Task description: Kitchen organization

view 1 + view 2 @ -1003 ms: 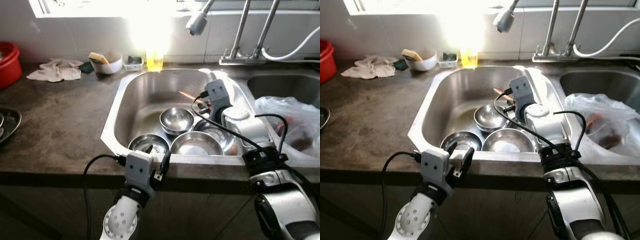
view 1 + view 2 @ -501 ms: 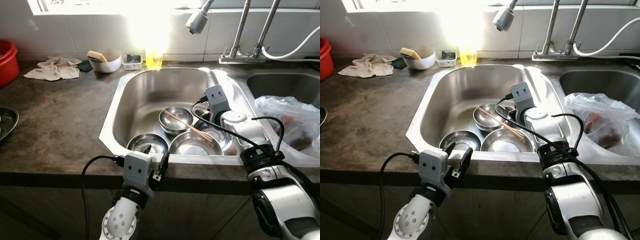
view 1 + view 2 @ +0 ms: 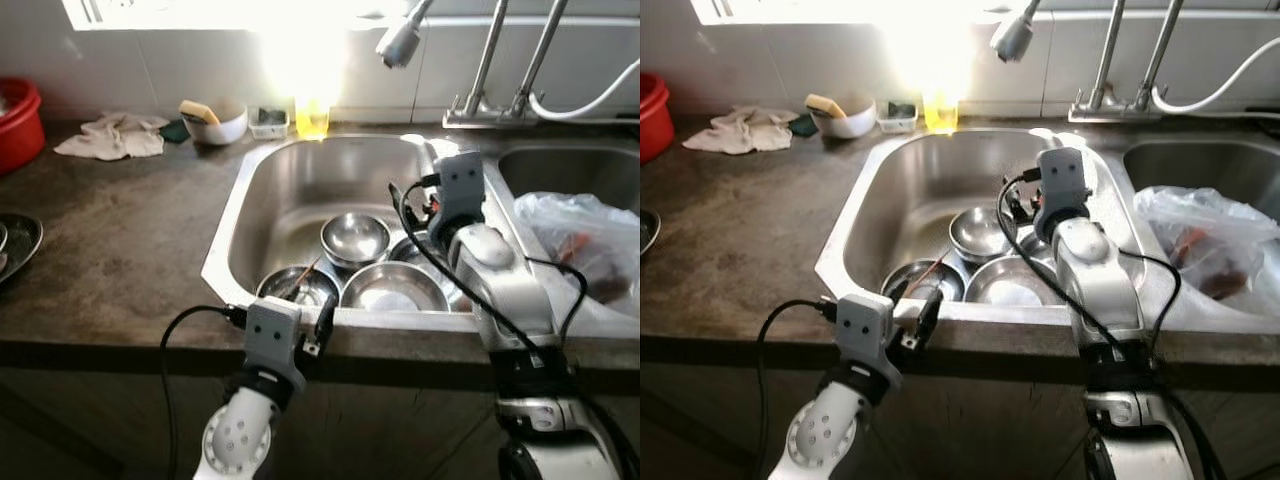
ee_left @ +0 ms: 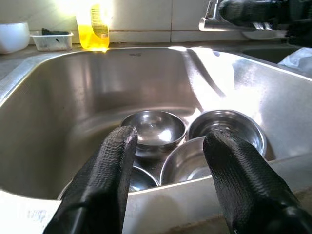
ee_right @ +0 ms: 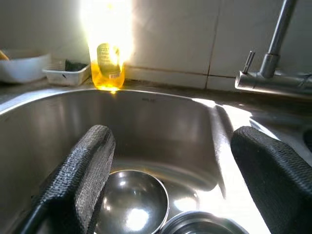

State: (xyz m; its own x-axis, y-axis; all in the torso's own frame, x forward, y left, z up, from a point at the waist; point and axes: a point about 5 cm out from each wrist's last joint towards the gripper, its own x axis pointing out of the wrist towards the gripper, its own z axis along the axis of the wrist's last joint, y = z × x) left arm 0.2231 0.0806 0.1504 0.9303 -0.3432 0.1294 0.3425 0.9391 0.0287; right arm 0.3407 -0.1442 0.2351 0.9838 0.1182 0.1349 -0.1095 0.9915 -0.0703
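I can't read the yellow bottle point(image 5: 108, 66) for window glare. My right arm point(image 3: 490, 270) covers part of the rightmost bowl point(image 3: 412, 250).

Home kitchen, steel sink point(image 3: 250, 200) with bowls point(image 3: 354, 240), faucet point(image 3: 400, 40), dark countertop point(image 3: 120, 250), soap bottle point(image 3: 311, 118), tiled wall

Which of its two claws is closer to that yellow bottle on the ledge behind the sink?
The right gripper. It hangs open over the sink basin, facing the yellow bottle. The left gripper sits open at the sink's near rim, farther off.
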